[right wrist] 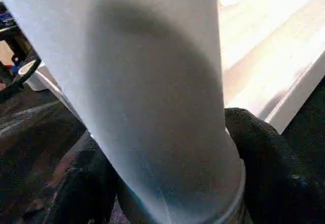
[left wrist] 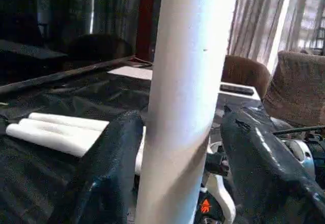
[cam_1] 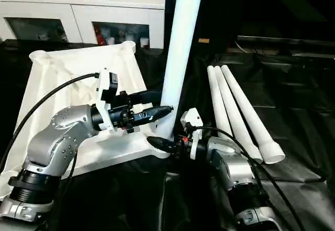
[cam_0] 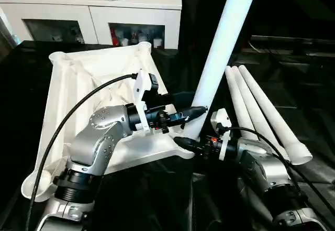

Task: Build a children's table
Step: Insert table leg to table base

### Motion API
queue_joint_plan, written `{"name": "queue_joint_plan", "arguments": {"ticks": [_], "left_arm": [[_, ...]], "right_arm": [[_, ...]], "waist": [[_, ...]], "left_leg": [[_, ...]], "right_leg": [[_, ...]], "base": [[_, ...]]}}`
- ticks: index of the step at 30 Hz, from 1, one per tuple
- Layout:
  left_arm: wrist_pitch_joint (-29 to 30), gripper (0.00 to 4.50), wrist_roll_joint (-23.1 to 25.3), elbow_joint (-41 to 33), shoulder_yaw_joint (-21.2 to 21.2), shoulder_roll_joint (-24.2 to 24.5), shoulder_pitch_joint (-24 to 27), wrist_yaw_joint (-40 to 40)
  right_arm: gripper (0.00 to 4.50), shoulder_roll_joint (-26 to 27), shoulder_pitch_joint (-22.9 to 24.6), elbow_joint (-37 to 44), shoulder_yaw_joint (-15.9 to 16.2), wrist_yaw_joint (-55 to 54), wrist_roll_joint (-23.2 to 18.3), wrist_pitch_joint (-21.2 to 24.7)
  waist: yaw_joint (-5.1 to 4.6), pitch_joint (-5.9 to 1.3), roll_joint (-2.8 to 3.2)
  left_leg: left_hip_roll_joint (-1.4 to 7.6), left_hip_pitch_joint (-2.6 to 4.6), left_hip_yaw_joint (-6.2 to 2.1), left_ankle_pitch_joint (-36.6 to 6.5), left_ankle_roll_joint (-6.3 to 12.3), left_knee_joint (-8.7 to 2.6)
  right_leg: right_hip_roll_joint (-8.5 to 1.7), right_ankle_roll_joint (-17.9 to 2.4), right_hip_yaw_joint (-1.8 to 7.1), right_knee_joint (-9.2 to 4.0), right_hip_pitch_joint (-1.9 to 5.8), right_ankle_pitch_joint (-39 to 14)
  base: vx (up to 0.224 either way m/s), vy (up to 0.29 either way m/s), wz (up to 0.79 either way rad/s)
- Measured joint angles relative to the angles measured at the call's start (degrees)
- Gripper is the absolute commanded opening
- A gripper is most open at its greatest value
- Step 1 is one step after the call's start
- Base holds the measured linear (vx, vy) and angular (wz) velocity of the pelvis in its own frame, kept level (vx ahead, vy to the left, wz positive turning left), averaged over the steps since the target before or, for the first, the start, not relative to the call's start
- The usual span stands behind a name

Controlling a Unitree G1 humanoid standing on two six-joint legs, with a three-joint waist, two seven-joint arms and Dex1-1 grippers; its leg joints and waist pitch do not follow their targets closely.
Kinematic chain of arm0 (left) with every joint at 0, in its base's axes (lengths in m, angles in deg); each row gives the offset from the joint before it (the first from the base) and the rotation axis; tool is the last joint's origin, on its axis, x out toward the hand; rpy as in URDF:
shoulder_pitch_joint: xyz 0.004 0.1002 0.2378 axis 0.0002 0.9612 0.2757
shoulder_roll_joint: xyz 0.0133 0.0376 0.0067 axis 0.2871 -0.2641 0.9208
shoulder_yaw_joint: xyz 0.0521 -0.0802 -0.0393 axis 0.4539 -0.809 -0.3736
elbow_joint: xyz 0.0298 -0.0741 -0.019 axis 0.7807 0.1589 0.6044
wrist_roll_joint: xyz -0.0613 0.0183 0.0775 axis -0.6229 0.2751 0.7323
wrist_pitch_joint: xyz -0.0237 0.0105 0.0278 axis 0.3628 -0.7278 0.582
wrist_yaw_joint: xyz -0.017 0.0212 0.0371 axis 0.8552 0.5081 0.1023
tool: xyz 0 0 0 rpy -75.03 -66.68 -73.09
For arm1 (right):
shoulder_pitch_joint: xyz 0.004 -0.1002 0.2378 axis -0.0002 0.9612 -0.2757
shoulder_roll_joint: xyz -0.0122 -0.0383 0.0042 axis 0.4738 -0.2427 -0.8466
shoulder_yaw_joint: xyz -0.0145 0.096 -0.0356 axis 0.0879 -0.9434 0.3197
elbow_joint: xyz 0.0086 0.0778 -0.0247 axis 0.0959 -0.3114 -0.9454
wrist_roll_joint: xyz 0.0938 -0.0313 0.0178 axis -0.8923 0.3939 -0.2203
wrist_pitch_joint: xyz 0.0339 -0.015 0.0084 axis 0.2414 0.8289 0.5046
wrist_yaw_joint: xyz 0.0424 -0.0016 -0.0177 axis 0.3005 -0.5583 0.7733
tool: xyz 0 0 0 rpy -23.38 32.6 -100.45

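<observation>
- White plastic rectangular tabletop, ribbed underside up, lying on black sheeting at centre-left; round corner sockets at its corners, the far one open and empty.
- Long tapered white tube leg standing nearly upright, leaning slightly right, its wide foot at the tabletop's near right corner; whether fully seated in that socket cannot be told.
- Three more white tube legs lying side by side to the right, touching one another, well apart from the tabletop.
- Left gripper reaching in from the left just above the upright leg's base, black fingers astride the tube with visible gaps on each side: open, not clamping.
- Right gripper low at the same leg's wide end, fingers hugging both sides of the flared base: closed on the leg, by the look of it.
- Likely handling: hollow tube, light and stiff, smooth and probably slippery; long enough to tip if freed before seating.
- Best hold judged low, near the wide end, pressing straight along the tube into the socket; the ribbed tabletop looks rigid enough to take that push.
</observation>
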Motion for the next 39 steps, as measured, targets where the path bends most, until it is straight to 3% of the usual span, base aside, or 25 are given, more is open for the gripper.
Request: {"name": "queue_joint_plan", "arguments": {"ticks": [3, 5, 7, 8, 14, 26, 27, 31, 39], "left_arm": [[-1.2, 3.36, 0.4, 0.6, 0.6, -1.3, -1.1, 0.5], [-1.4, 2.9, 0.4, 0.6, 1.0, -1.5, -1.4, 0.5], [-1.5, 2.9, 1.1, 1.0, 1.2, -1.5, -1.7, 0.8], [-1.6, 2.59, 1.8, 1.5, 1.5, -1.4, -1.8, 1.1], [-2.1, 2.01, 2.7, 2.7, 2.1, -1.5, -2.0, 2.3], [-2.1, 1.86, 4.5, 4.1, 3.2, -0.8, -3.6, 2.6], [-2.2, 1.86, 4.6, 4.1, 3.3, -0.7, -3.6, 2.6], [-2.7, 1.85, 5.3, 4.1, 4.0, -0.8, -3.8, 3.3], [-2.6, 1.85, 5.9, 4.8, 4.6, -0.9, -4.9, 4.2]], "right_arm": [[2.72, 0.1, -0.4, -0.4, 0.1, 0.0, 0.4, -0.1], [2.72, 0.1, -0.6, -0.5, 0.4, 0.0, 0.5, 0.0], [2.72, 0.1, -0.8, -0.8, 0.5, 0.1, 0.6, 0.0], [2.72, 0.0, -0.9, -0.9, 0.5, 0.1, 0.7, 0.1], [2.72, 0.0, -1.0, -0.9, 0.5, 0.2, 0.7, 0.3], [2.72, 0.2, -1.5, -2.3, 0.3, -0.6, 0.9, -0.1], [3.28, 0.2, -1.5, -2.4, 0.3, -0.7, 0.9, -0.1], [3.76, 0.3, -1.6, -2.6, 0.2, -1.7, 1.5, 0.4], [3.86, -3.5, -1.6, 3.6, -0.8, -0.1, 0.1, 4.0]], "waist": [[-0.11, -0.01, -0.01], [-0.16, -0.01, -0.01], [-0.16, -0.01, -0.01], [-0.14, -0.01, -0.01], [-0.13, -0.01, -0.01], [-0.16, 0.01, 0.01], [-0.16, 0.01, 0.02], [-0.15, 0.06, 0.1], [-0.12, 0.06, 0.13]], "left_leg": [[0.0, 0.02, 0.0, 0.0, 0.0, 0.05], [0.0, 0.07, 0.0, 0.0, 0.0, 0.04], [0.01, 0.11, 0.0, 0.0, 0.0, 0.04], [0.01, 0.13, 0.0, 0.0, 0.0, 0.04], [0.01, 0.18, 0.0, 0.0, 0.0, 0.05], [0.01, 0.76, 0.0, -0.2, -0.33, 0.01], [0.01, 0.77, 0.0, -0.2, -0.33, 0.01], [0.01, 0.78, 0.0, -0.2, -0.33, 0.0], [0.0, 0.79, 0.0, -0.2, -0.33, -0.01]], "right_leg": [[0.0, 0.0, 0.01, 0.02, 0.03, 0.0], [0.0, 0.0, 0.01, 0.05, 0.04, 0.0], [0.01, 0.0, 0.01, 0.09, 0.05, 0.0], [0.0, 0.0, 0.01, 0.1, 0.05, 0.0], [0.01, 0.0, 0.02, 0.11, 0.09, 0.0], [0.0, 0.0, 0.02, -0.04, 0.7, 0.0], [0.0, 0.0, 0.02, -0.04, 0.71, 0.0], [0.0, 0.0, 0.02, -0.05, 0.73, 0.0], [-0.01, 0.0, 0.03, -0.07, 0.76, 0.0]], "base": [[0.0, 0.0, 0.0], [0.0, 0.0, 0.0], [0.0, 0.0, 0.0], [0.0, 0.0, 0.0], [0.0, 0.0, 0.0], [0.0, 0.0, 0.0], [0.0, 0.0, 0.0], [0.0, 0.0, 0.0], [0.0, 0.0, 0.0]]}}
